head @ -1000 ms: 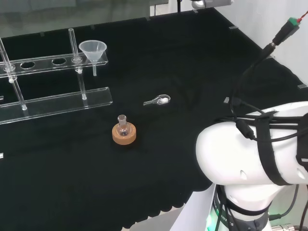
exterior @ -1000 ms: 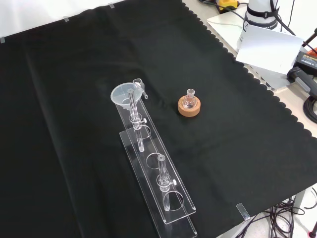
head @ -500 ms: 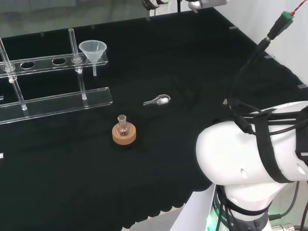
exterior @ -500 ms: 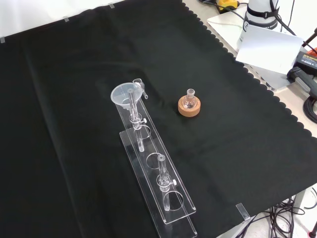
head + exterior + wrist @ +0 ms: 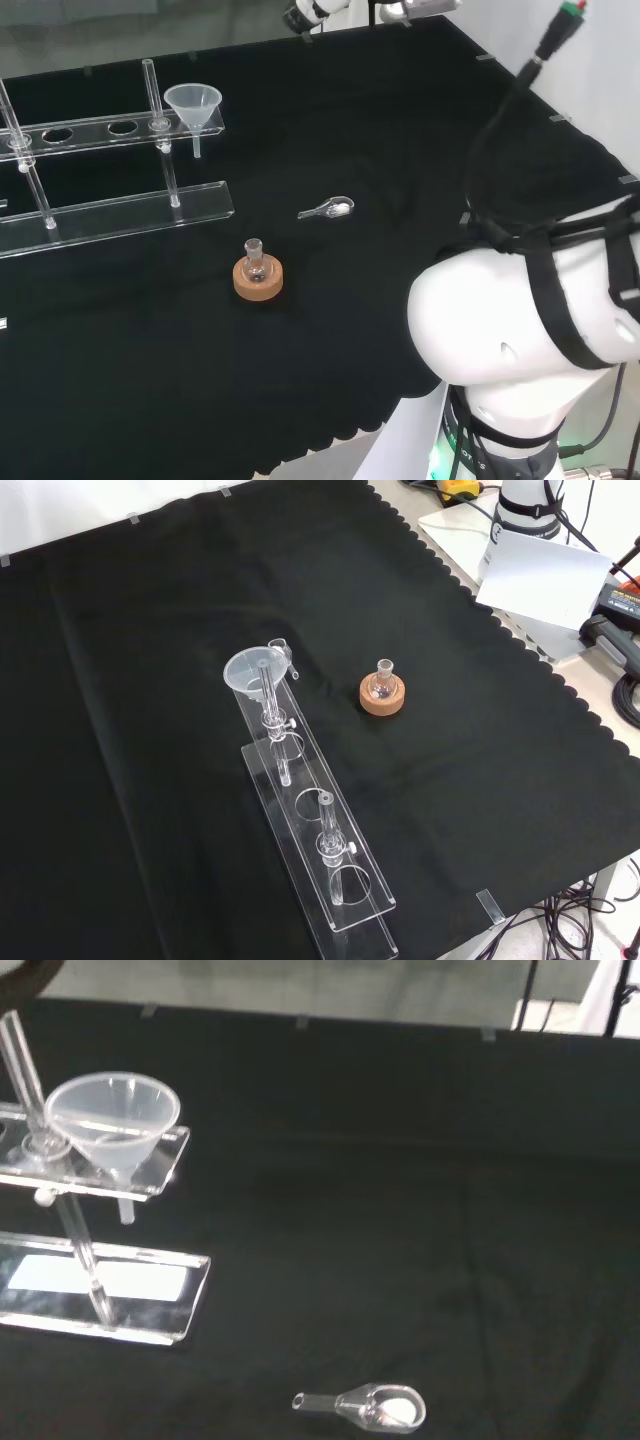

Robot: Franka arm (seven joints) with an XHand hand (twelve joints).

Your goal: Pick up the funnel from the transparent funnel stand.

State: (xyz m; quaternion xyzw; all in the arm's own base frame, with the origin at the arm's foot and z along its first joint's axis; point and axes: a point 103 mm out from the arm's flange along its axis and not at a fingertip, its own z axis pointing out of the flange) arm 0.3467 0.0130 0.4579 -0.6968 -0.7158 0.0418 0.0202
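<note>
- Arm links and cables at the right of the head view have shifted since the earlier frames: the cable plug now sits higher, at the top edge, and the black straps on the white link (image 5: 520, 320) are re-angled. Nothing on the counter (image 5: 480, 770) has moved.
- Hand: cannot tell how far open it is or whether it has anything in it.
- Funnel (image 5: 193, 103) (image 5: 252, 672) (image 5: 113, 1120) still sits in the end hole of the transparent funnel stand (image 5: 110, 205) (image 5: 320, 850) (image 5: 95, 1295), upright, cone above the upper rail, stem hanging through below it.
- Head view: funnel is at the right end of the stand's upper rail; front view: at the far end.
- Stand has two clear rails joined by thin clear posts; other holes in the upper rail are open.
- Small clear flask (image 5: 255, 259) (image 5: 383, 681) stands upright in a cork ring (image 5: 259, 280) (image 5: 383, 698), on the cloth, apart from the stand.
- Clear spoon-shaped scoop (image 5: 328, 208) (image 5: 372, 1407) lies flat on the cloth with a bit of white material in its bowl, head view right of the stand's lower rail, apart from it.
</note>
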